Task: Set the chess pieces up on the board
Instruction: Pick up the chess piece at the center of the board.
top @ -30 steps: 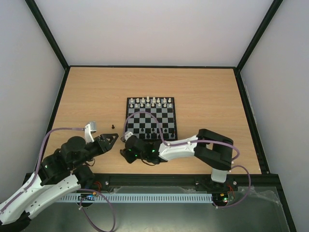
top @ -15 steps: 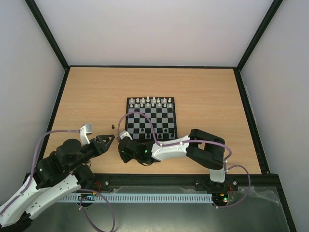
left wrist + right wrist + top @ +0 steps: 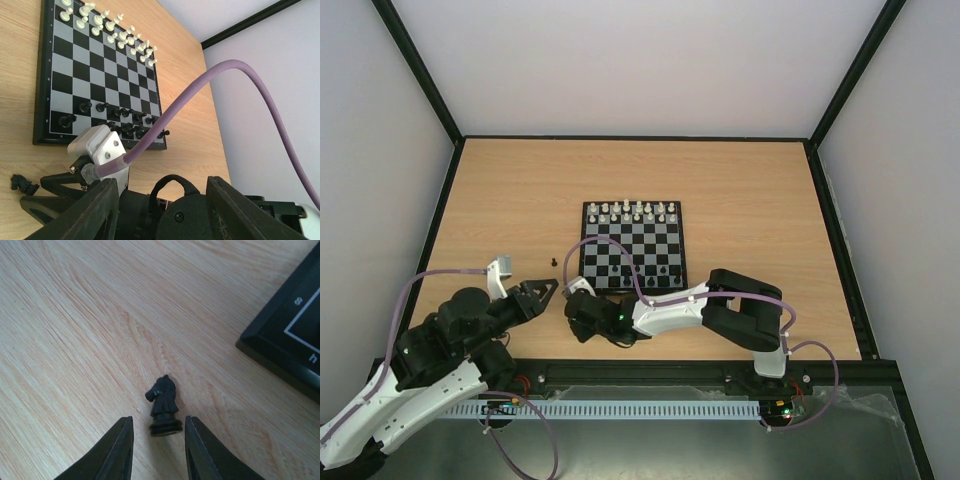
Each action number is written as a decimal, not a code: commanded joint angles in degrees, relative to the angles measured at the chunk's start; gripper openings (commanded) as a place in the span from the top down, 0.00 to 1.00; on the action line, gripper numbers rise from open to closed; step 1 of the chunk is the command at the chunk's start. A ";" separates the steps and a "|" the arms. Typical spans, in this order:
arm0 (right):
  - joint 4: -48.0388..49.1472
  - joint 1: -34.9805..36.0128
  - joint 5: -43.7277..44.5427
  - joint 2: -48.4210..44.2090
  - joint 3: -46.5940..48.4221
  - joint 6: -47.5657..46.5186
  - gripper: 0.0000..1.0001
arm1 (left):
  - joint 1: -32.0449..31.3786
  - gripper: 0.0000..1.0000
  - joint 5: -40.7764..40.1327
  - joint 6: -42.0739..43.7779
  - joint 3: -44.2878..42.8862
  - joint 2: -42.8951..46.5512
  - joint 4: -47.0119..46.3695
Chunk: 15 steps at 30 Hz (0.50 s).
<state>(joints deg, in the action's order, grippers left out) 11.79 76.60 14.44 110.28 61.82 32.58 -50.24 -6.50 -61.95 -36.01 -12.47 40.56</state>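
Nearest me, my right end effector [image 3: 158, 440] straddles the upright black knight [image 3: 164, 405] on the table [image 3: 75, 315], jaws narrowly parted and not yet pinching, since this piece stands off the seven o'clock corner of the board [image 3: 280, 347]. My left end effector [image 3: 546, 290], off the same corner, hangs half-open and empty. Beyond, white pieces [image 3: 638, 210] line the board's twelve o'clock edge, and the pale wood-grain table ends at plain walls [image 3: 620, 60].
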 commanded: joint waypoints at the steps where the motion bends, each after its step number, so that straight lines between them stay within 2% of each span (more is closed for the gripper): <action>1: -1.36 0.49 0.99 1.55 -1.42 0.64 0.73 | -0.17 0.49 -0.70 0.50 0.71 -0.77 -1.40; 4: -1.27 0.48 1.02 1.77 -1.55 0.70 0.76 | -0.14 0.49 -0.72 0.56 0.89 -1.21 -1.72; 15: -0.96 0.47 0.95 2.71 -0.81 0.04 0.75 | -0.19 0.49 -0.70 0.61 1.23 -2.38 -2.74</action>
<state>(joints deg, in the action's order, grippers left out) 11.92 76.60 14.46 111.28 61.01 32.77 -50.24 -6.52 -61.95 -35.55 -14.22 39.35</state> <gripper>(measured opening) 0.244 0.514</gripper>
